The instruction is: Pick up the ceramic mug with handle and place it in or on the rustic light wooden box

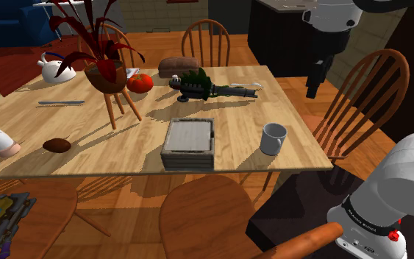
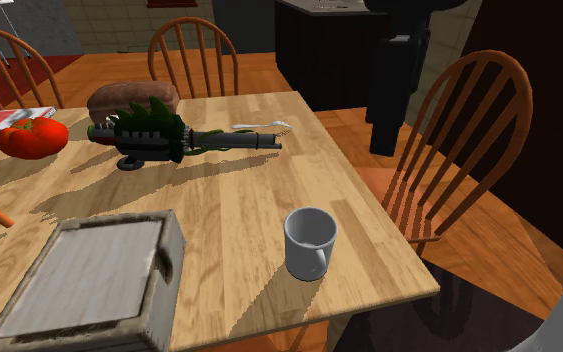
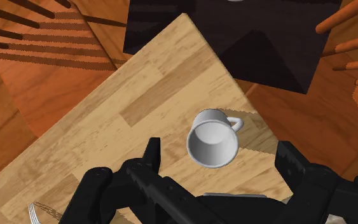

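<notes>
Overhead, the gripper (image 1: 313,88) hangs with fingers apart, holding nothing. Below, a white mug (image 1: 273,138) stands upright near the table (image 1: 109,151) corner, with the box (image 1: 188,144) nearby on the shoulder view's left.

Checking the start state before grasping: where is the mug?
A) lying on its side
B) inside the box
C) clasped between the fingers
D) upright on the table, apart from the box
D: the mug stands mouth-up on the table, clear of the box.
</notes>
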